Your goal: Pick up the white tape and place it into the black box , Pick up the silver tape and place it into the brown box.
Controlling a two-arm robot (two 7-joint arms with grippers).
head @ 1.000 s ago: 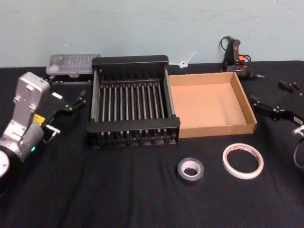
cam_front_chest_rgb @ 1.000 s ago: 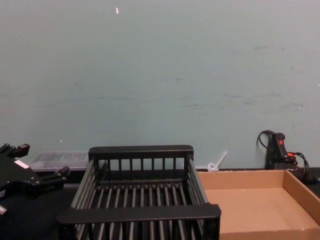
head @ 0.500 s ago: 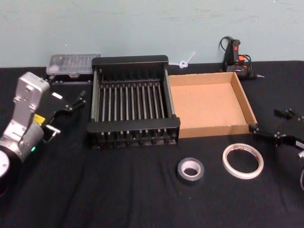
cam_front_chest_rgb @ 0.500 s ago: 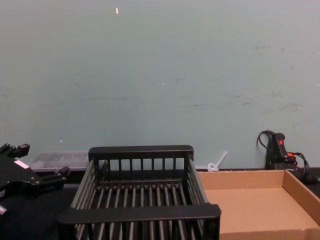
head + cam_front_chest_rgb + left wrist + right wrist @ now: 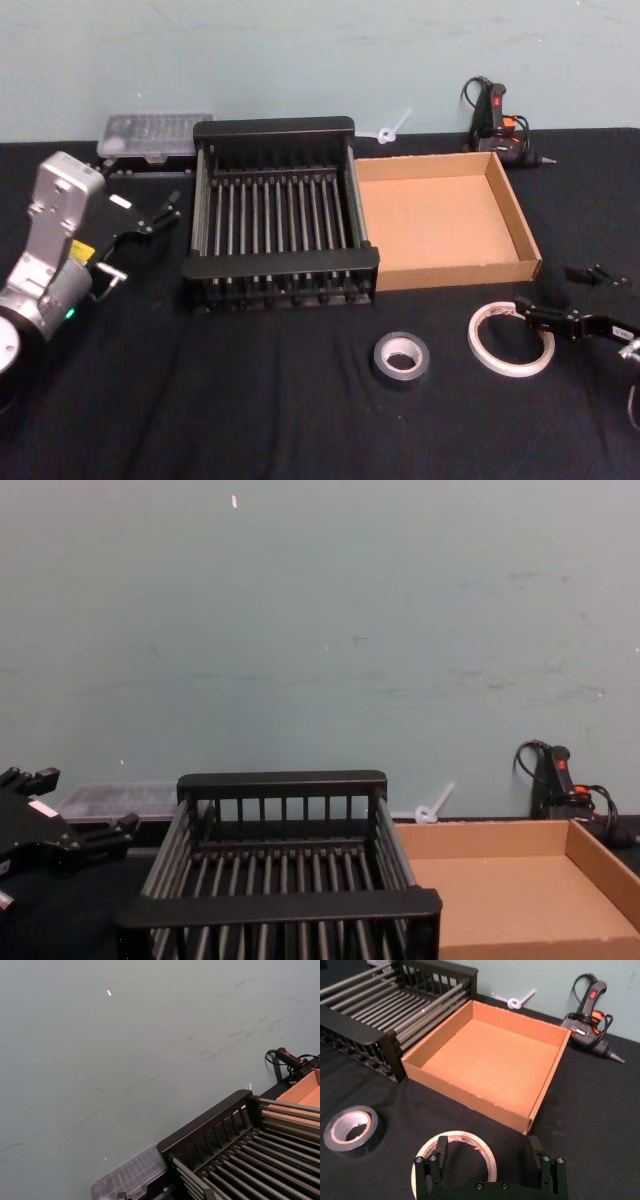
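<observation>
The white tape [image 5: 480, 340] [image 5: 470, 1139] lies flat on the black cloth in front of the brown box [image 5: 455, 272] [image 5: 465, 1095]. My right gripper [image 5: 555, 293] [image 5: 486, 1147] is open at the ring's right edge, its two fingers straddling the ring's right part in the right wrist view. The silver tape [image 5: 382, 358] [image 5: 372, 1127] lies flat to the left of the white ring. The black box [image 5: 275, 262] [image 5: 280, 905] stands against the brown box's left side. My left gripper [image 5: 168, 208] [image 5: 85, 800] hangs open left of the black box, holding nothing.
A clear plastic case [image 5: 155, 135] sits behind the black box at the back left. A glue gun [image 5: 495, 115] [image 5: 592, 1010] and a small white plastic part [image 5: 393, 128] lie by the wall behind the brown box.
My right gripper has come from beside the brown box's right wall toward the front and left, down to the white tape. The left arm and both tapes have not moved.
</observation>
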